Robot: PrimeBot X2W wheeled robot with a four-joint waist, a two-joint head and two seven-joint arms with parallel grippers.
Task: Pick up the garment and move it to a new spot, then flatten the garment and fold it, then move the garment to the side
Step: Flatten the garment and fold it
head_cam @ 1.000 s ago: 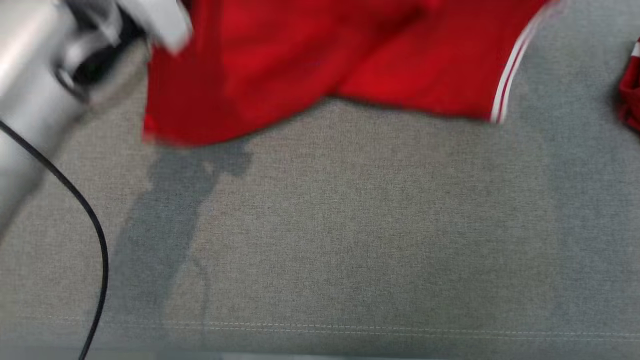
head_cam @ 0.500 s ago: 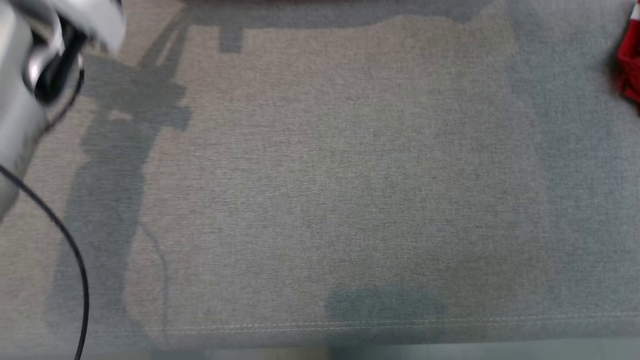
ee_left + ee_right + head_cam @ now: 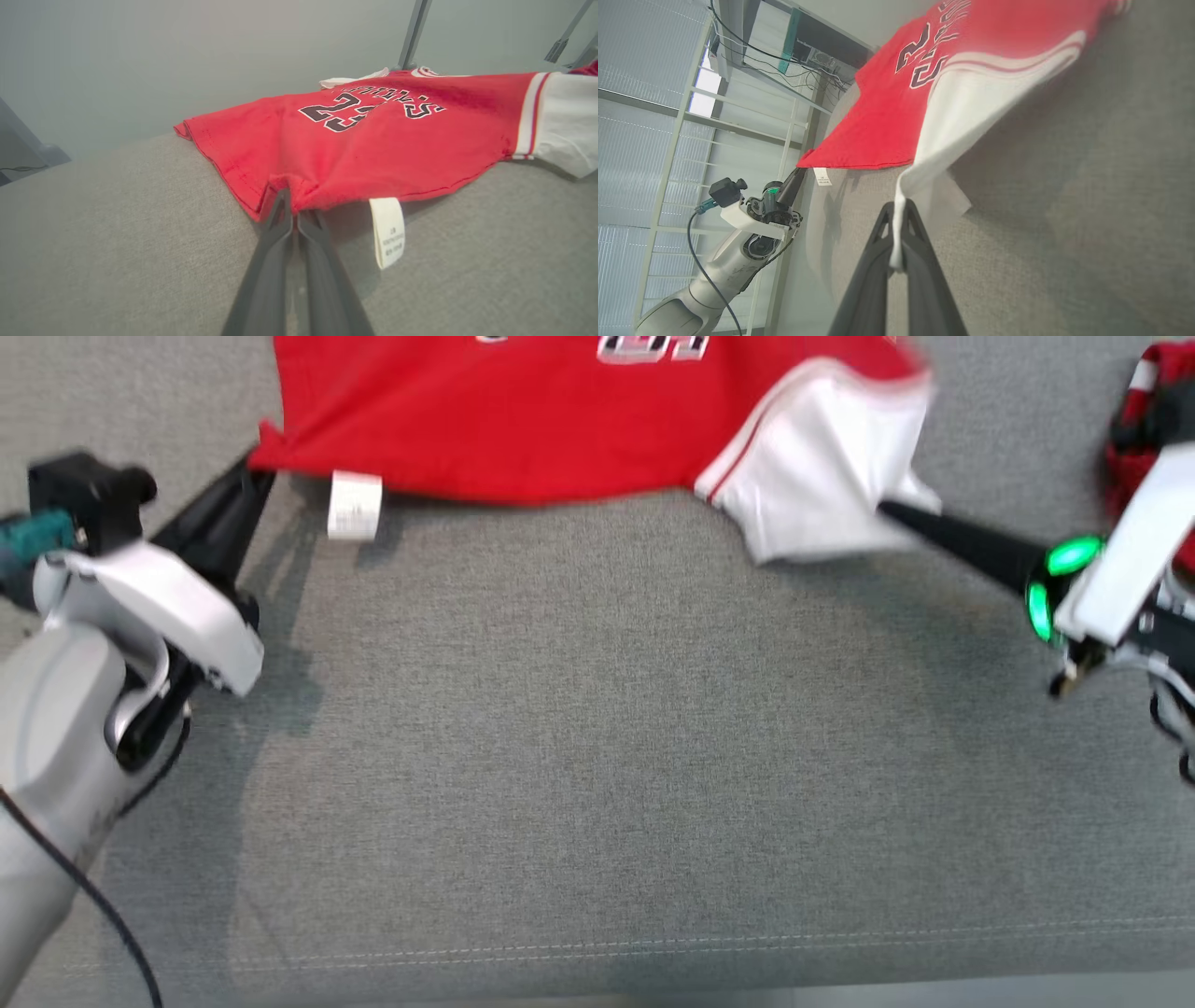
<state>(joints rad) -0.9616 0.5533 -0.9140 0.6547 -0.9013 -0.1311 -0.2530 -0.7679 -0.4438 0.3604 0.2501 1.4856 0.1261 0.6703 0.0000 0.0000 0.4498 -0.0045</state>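
Slippage worries me: left gripper (image 3: 293, 210) pinches jersey (image 3: 373, 140) hem (image 3: 434, 192), right gripper (image 3: 897, 210) white sleeve (image 3: 966, 102); uneven tugging could free one.

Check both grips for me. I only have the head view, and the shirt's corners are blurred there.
Observer: The left wrist view shows the left fingers shut on the red hem of the shirt, right beside the white tag.
Operator: And the right?
Observer: The right fingers pinch the edge of the white sleeve. The cloth sits between them.
Operator: Which face is up?
Observer: The printed front. The number reads 23.
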